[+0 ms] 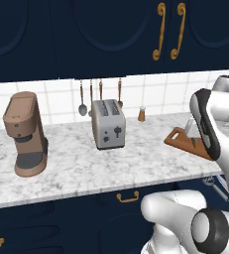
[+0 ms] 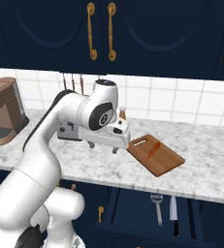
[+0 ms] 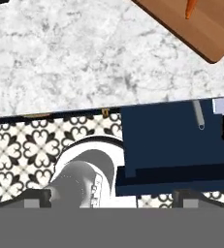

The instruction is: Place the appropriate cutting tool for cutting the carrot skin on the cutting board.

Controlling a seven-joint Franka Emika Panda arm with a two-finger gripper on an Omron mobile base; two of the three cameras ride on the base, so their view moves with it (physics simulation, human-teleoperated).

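The cutting board (image 2: pixel 156 154) is seen lying flat near the front edge of the marble worktop (image 2: pixel 200 160), toward its right part, with the rounded handle end turned to the back left. The carrot (image 2: pixel 153 149) is seen resting on the board, crosswise, just inside the handle half. In the hand view the board's corner (image 3: pixel 196 29) is caught at the top right with the carrot's tip (image 3: pixel 191 7) on it.

Below the front edge an open drawer (image 2: pixel 181 225) is seen pulled out. Two tools are laid in it side by side: a peeler (image 2: pixel 157 206) with a metal head on the left, and a knife (image 2: pixel 174 213) with a dark handle on the right. They are picked up again in the hand view, the peeler (image 3: pixel 199 115) beside the knife (image 3: pixel 222 117), near the drawer's far edge.

The end effector (image 2: pixel 104 146) is held above the worktop, just left of the board, pointing down; nothing is gripped. The two fingers (image 2: pixel 91 144) are seen standing apart.

Further left a toaster (image 1: pixel 107 123) is seen at the back, and a brown coffee machine (image 1: pixel 26 134) near the left end. Utensils (image 1: pixel 82 101) are hung on the tiled wall behind the toaster, and a small shaker (image 1: pixel 142 114) is set by the back edge.
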